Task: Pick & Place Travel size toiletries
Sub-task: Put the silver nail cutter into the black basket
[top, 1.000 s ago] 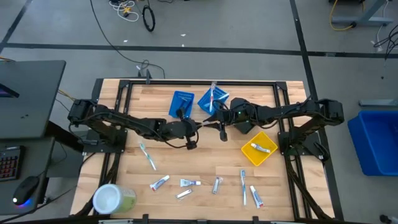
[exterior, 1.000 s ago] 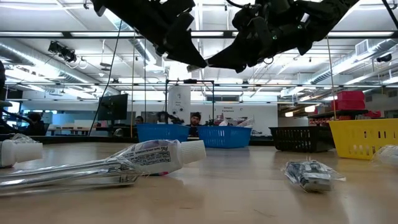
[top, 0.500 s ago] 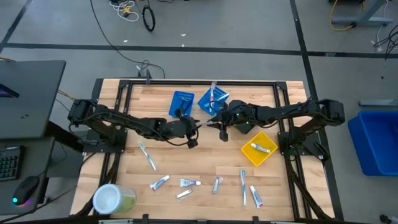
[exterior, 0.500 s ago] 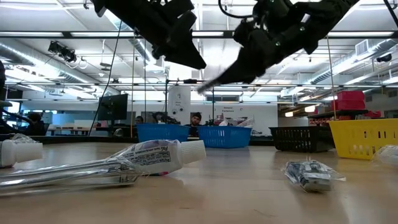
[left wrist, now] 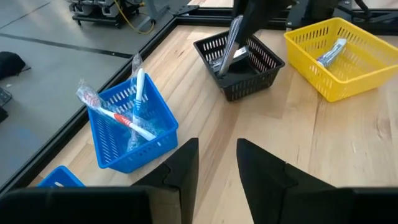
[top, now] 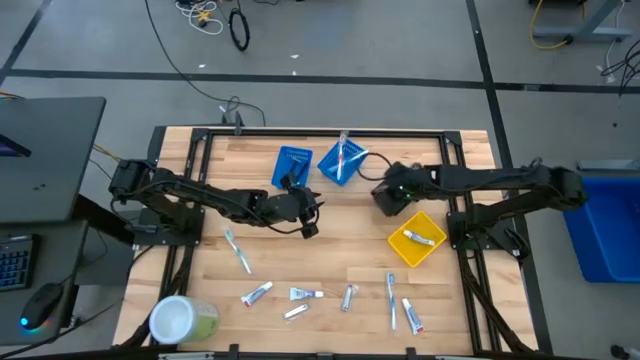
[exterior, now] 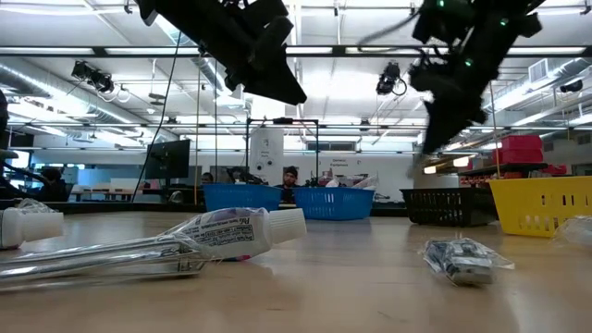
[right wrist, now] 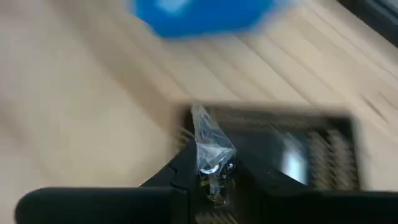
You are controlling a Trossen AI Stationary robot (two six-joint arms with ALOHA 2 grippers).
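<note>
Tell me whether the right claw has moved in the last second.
Yes. In the high view the right claw has swung away from the table's middle, toward the yellow bin, and now sits over the black bin, holding a wrapped razor.

Bright, even light falls on my table (top: 330, 250) from overhead, and the shadows under my arms are soft and short. Looking level across the tabletop, the ceiling light strips (exterior: 342, 88) glare white, so my arms show only as black silhouettes against them. The nearest wrapped tube (exterior: 176, 242) there is sharp and in focus. My right wrist view is badly smeared by motion blur: the black bin (right wrist: 273, 155) and the blue shape (right wrist: 199, 15) beyond it are streaked, and the crinkled wrapper (right wrist: 210, 152) in my right hand (right wrist: 214, 180) is probably plastic. My left wrist view is crisp.
</note>
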